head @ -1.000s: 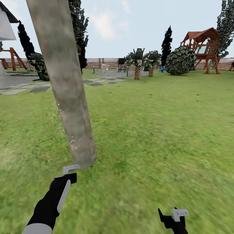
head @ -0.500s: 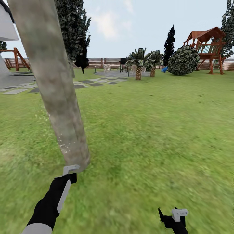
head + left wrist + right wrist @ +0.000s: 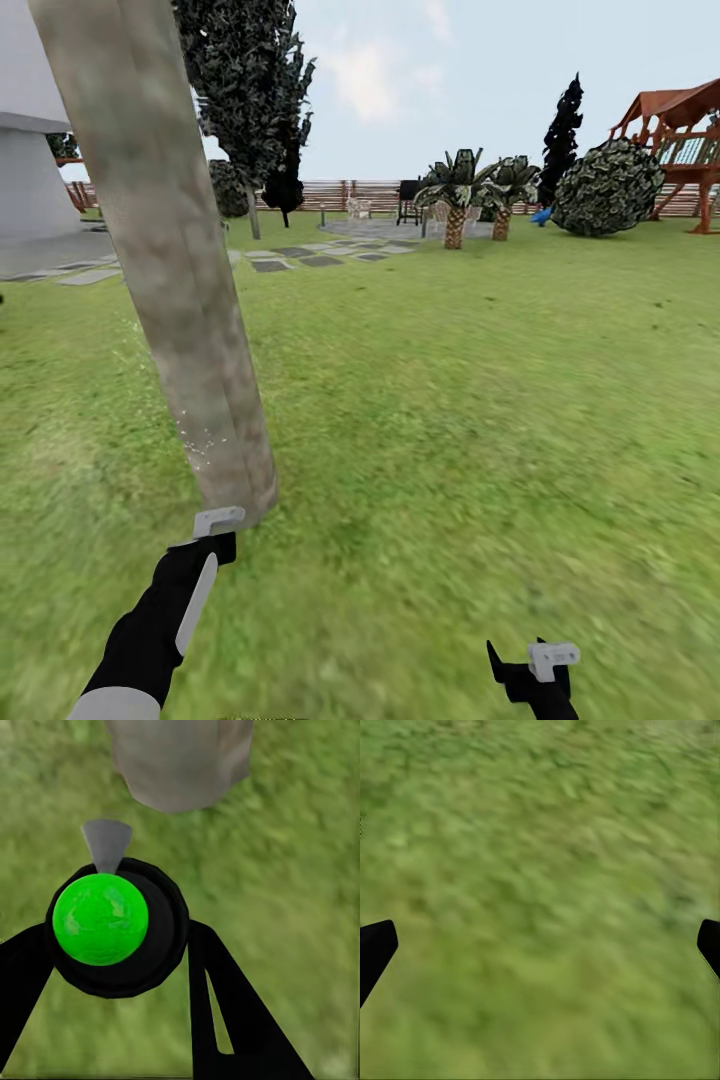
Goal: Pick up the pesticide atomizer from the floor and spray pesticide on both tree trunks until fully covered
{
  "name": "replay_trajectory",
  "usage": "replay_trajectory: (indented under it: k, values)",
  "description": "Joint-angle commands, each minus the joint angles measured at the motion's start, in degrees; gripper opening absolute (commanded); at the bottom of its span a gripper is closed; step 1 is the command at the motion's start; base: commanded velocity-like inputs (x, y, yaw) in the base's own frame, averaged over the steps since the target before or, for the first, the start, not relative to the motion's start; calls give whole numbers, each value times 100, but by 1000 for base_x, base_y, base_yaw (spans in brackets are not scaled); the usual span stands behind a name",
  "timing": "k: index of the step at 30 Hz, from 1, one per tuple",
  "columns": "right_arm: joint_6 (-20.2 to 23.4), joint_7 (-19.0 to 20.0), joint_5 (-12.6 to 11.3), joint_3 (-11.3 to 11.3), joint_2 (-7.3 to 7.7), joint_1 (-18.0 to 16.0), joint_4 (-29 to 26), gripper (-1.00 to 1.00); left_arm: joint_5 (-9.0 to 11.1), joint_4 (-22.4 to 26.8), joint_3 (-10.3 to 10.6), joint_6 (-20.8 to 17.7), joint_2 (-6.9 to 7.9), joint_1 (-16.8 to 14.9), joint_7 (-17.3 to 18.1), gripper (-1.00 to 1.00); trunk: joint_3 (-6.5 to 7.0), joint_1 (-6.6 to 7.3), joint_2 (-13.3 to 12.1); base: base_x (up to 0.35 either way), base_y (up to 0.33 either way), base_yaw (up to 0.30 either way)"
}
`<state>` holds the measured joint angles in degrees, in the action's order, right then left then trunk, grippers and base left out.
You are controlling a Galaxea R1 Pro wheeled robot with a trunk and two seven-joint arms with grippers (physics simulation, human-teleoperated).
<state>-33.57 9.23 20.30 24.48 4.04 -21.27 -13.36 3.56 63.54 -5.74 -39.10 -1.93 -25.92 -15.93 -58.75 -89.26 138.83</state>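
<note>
My left gripper (image 3: 112, 967) fingers pinch the pesticide atomizer (image 3: 112, 919), just before the tree trunk (image 3: 170, 260). My right gripper (image 3: 540, 945) fingers spread over lawn (image 3: 540, 870).

My left arm (image 3: 160, 625) wears a glossy black shell with a pale grey stripe down its length and a light grey cuff low down, topped by a small grey bracket. The right arm (image 3: 535, 680) shows black casing with the same grey bracket. At the wrists, my fingers (image 3: 240, 1020) are flat black blades, one with a narrow slot.
</note>
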Motion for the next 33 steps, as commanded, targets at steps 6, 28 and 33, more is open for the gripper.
replay_trajectory:
  k: [6,28,33]
  values:
    - [0,0,0,-3,0,0,0,100,-4,0,0,-1,0,-1,-7,-100,15,0,0,0,-271,267]
    - [0,0,0,3,0,0,0,100,1,0,-5,17,6,0,22,-100,68,0,0,0,-246,267]
    - [0,0,0,4,0,0,0,100,-30,8,49,-37,-2,-86,-4,-100,74,0,0,0,-12,135]
